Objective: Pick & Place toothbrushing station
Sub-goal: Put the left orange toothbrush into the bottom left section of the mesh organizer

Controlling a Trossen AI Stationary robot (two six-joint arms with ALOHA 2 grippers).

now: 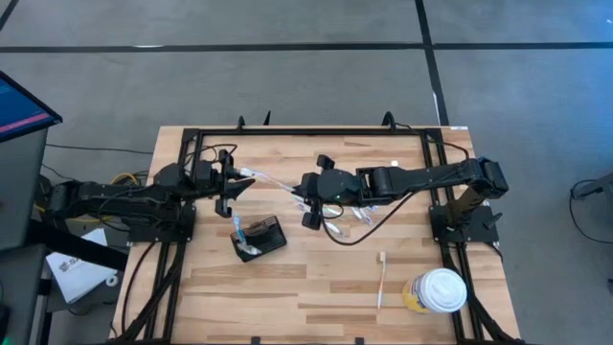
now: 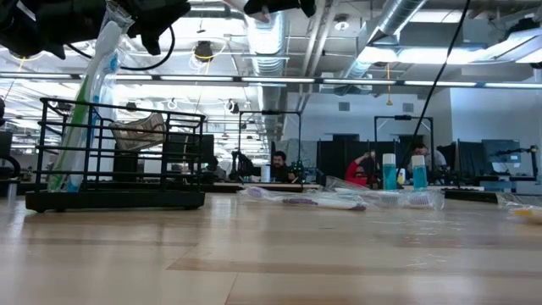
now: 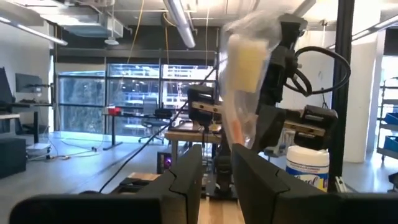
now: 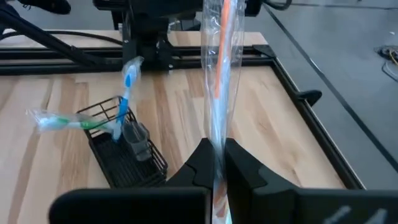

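The toothbrushing station (image 1: 261,238), a small black wire holder, stands on the wooden table between my arms, also in the right wrist view (image 4: 127,163). A blue toothbrush (image 4: 126,93) stands in it, and a green wrapped one (image 4: 62,121) leans out over its rim. Above and beyond it, an orange toothbrush in a clear wrapper (image 1: 276,187) spans the air between my grippers. My left gripper (image 1: 239,182) is at one end and my right gripper (image 1: 306,201) at the other, only the right one shut on it. My left gripper has the wrapper's free upper end (image 3: 239,142) near its fingertips, coming from the table's left and pointing slightly upward. Its fingers are a little apart, with nothing between them. The toothbrush slopes down away from it toward the other arm, clear of the table. My right gripper pinches the clear wrapper (image 4: 215,140) between its two fingers, slanting down from the table's right. The wrapped toothbrush runs on along the fingers' line toward the left arm. It is lifted clear of the table.
A loose toothbrush (image 1: 381,278) lies near the right front. Beside it stands a yellowish cup with a white lid (image 1: 441,290). More clear-wrapped things (image 1: 350,216) lie under the right arm. Black frame rails (image 1: 306,131) border the table.
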